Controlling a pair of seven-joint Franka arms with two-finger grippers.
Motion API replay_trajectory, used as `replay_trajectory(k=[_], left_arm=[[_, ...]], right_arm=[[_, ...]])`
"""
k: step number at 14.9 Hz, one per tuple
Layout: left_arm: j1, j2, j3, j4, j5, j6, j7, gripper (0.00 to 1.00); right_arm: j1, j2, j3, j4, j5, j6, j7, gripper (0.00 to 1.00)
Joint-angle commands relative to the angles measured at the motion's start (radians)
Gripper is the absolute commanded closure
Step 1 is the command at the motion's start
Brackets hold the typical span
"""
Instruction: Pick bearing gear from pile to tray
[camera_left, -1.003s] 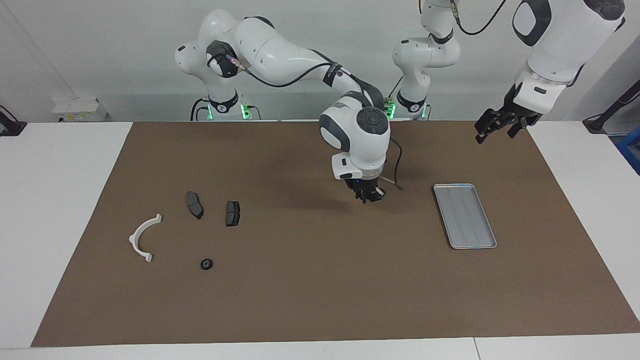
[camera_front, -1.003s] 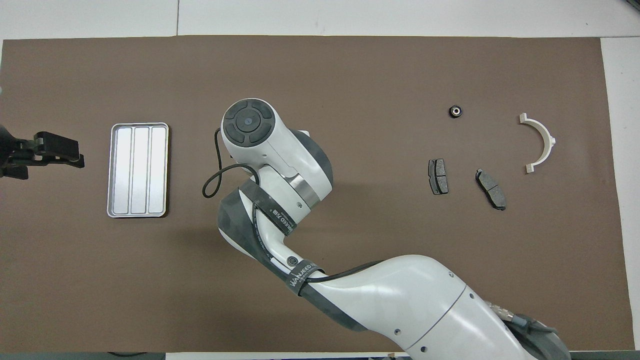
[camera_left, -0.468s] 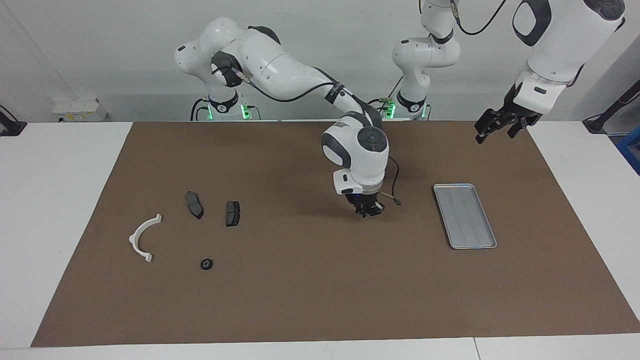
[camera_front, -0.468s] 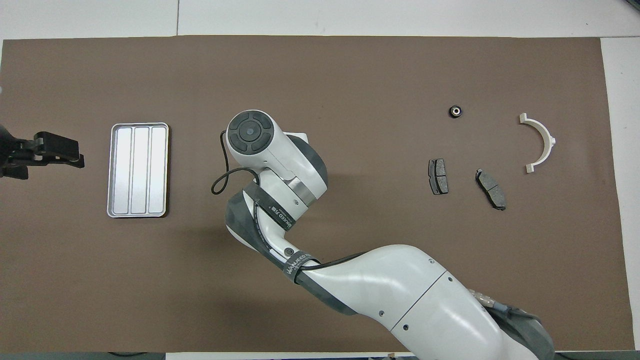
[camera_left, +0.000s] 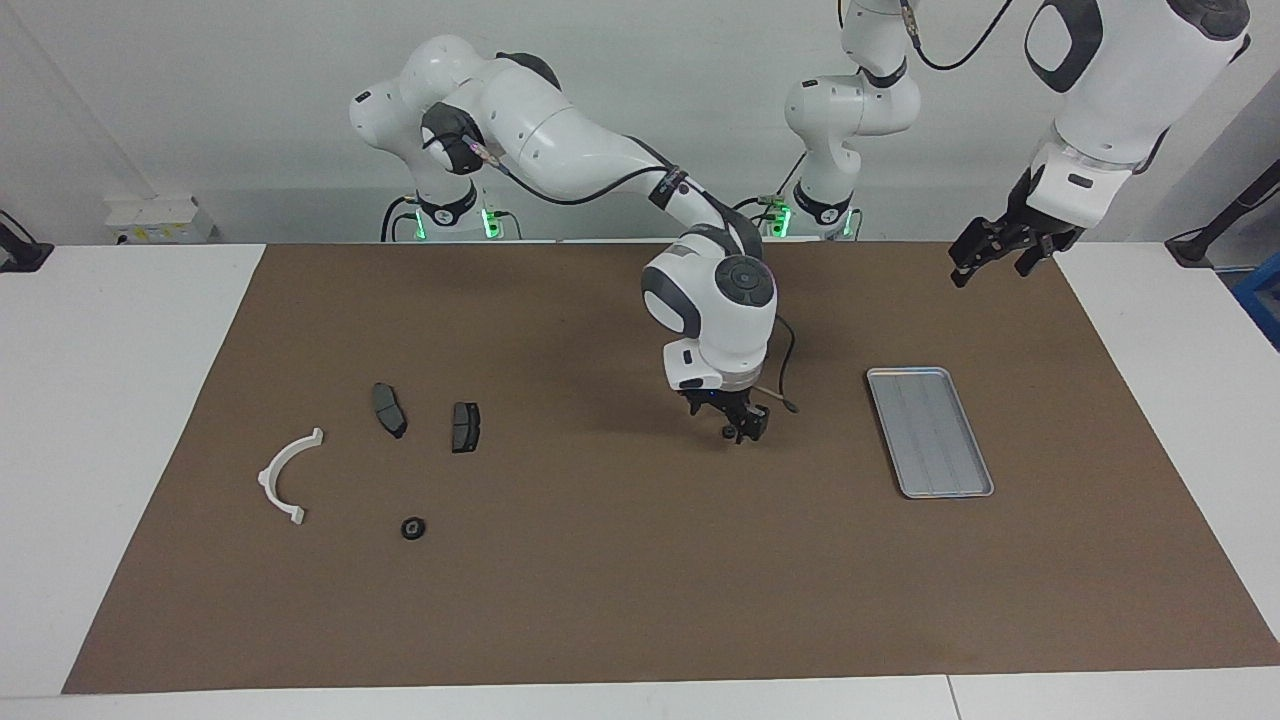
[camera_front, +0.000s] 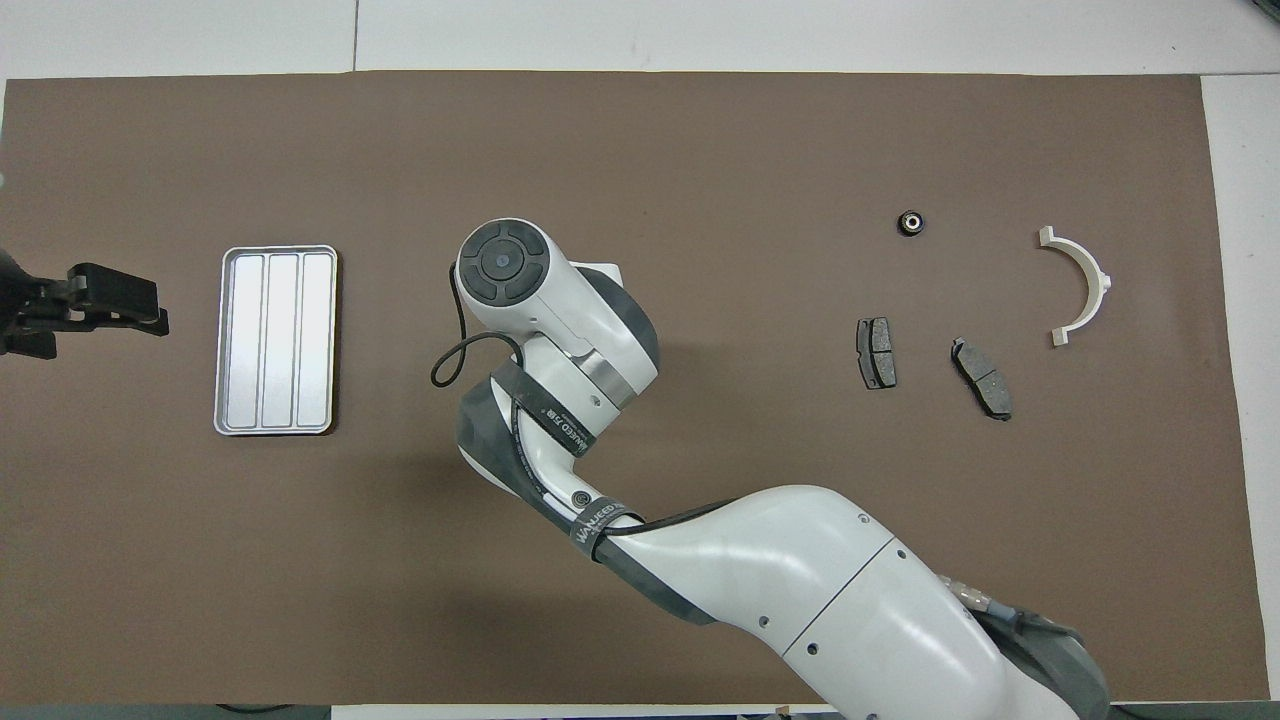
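Note:
A small black round bearing gear (camera_left: 412, 527) (camera_front: 910, 222) lies on the mat in the pile at the right arm's end. The silver tray (camera_left: 930, 430) (camera_front: 277, 340) lies bare toward the left arm's end. My right gripper (camera_left: 730, 422) hangs just above the middle of the mat, between pile and tray, with its fingers spread open. A small dark bit shows low between them; I cannot tell what it is. In the overhead view the wrist hides this gripper. My left gripper (camera_left: 1000, 255) (camera_front: 110, 300) waits open in the air beside the tray.
The pile also holds two dark brake pads (camera_left: 389, 409) (camera_left: 465, 426) and a white curved bracket (camera_left: 285, 475), all nearer to the robots than the round piece or beside it. A brown mat (camera_left: 600, 600) covers the table.
The right arm came down toward the mat in the middle of the table, and its gripper went from shut to open. The left arm and the pile stayed still.

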Motion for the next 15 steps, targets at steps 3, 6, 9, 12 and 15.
replay_trajectory(k=[3, 6, 9, 12, 15], left_arm=[[-0.010, -0.006, 0.006, -0.001, 0.008, -0.012, -0.001, 0.00], [-0.010, -0.006, 0.006, -0.001, 0.008, -0.012, -0.001, 0.00], [-0.016, -0.019, 0.005, 0.001, 0.008, -0.028, -0.004, 0.00], [-0.033, -0.019, 0.005, -0.002, 0.008, -0.012, -0.015, 0.00], [-0.131, -0.042, -0.002, -0.122, 0.005, 0.156, -0.131, 0.00]], right_arm=[[-0.154, -0.116, 0.019, 0.005, 0.008, -0.163, -0.263, 0.00], [-0.286, -0.182, 0.018, 0.004, 0.036, -0.250, -0.584, 0.00], [-0.403, -0.190, 0.015, 0.001, 0.022, -0.266, -0.810, 0.00], [-0.497, -0.188, 0.015, -0.019, 0.022, -0.223, -0.998, 0.00], [-0.584, -0.188, 0.015, -0.111, 0.022, -0.113, -1.119, 0.00]])
